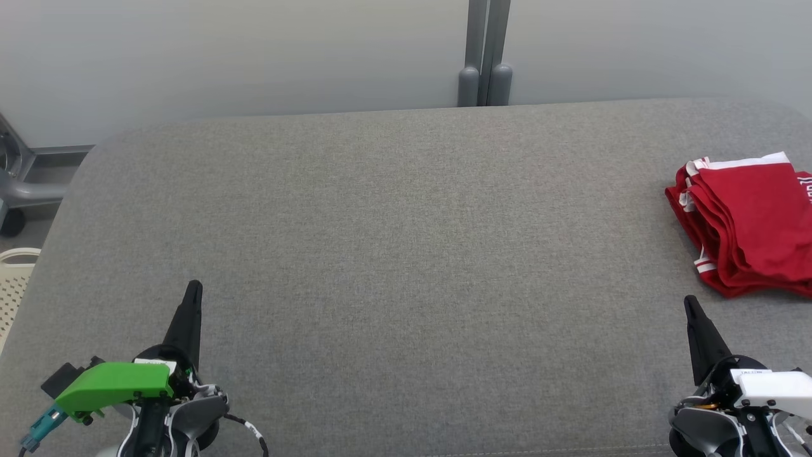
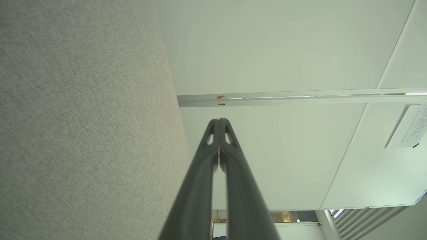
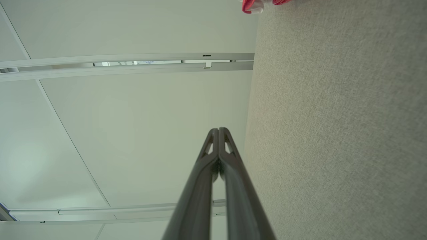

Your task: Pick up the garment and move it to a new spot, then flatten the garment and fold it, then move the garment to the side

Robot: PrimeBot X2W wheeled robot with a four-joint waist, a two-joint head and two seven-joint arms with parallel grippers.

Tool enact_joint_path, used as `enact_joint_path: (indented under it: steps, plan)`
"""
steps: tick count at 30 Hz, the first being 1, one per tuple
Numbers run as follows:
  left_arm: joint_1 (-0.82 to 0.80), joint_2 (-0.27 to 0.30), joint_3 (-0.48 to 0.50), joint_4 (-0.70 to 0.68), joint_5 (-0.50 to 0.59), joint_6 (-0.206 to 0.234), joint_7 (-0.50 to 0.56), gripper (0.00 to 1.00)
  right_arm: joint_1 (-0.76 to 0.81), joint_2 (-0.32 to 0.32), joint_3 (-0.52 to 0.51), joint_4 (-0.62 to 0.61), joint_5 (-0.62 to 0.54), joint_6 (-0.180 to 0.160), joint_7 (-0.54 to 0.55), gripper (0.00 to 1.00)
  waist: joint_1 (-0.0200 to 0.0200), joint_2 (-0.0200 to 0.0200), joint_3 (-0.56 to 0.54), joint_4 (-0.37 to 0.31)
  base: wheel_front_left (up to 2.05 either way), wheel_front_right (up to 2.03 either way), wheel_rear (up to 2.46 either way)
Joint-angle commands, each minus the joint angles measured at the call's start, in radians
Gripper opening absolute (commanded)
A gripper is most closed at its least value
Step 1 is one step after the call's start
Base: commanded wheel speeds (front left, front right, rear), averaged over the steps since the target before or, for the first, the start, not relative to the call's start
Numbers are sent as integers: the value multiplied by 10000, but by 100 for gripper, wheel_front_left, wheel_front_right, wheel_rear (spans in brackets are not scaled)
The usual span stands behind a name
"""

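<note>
The garment (image 1: 752, 222) is red with white trim and lies folded in layers at the right edge of the grey fabric surface (image 1: 406, 254), partly cut off by the frame. A small piece of the garment (image 3: 253, 5) shows at the top of the right wrist view. My left gripper (image 1: 193, 289) rests at the lower left, shut and empty, its fingertips (image 2: 219, 120) pressed together. My right gripper (image 1: 688, 301) sits at the lower right, just below the garment's near edge and apart from it, also shut with nothing held, fingertips (image 3: 218, 130) touching.
A pale wall panel with a grey post (image 1: 485, 57) stands behind the surface. To the left, off the surface's edge, are a grey chair base (image 1: 19, 184) and a cream perforated basket (image 1: 13, 285).
</note>
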Motion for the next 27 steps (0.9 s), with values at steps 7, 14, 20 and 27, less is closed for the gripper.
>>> enact_joint_path:
  steps: [7, 14, 20, 27]
  plan:
    - [-149, -3, 33, 13, -5, -49, 19, 0, -81, -41, -22, -45, 19, 4, 17, 0, 0, -1, 0, 0, 0, 0, 0]
    - [-149, -3, 33, 12, -6, -48, 19, 0, -81, -41, -22, -45, 19, 4, 15, 0, 0, -1, 0, 0, 0, 0, 0]
    - [-148, -3, 32, 12, -6, -48, 18, 0, -80, -41, -21, -45, 19, 4, 15, 0, 0, -1, 0, 0, 0, 0, 0]
    - [-148, -3, 32, 11, -6, -48, 18, 0, -80, -41, -21, -46, 19, 4, 16, 0, 0, -1, 0, 0, 0, 0, 0]
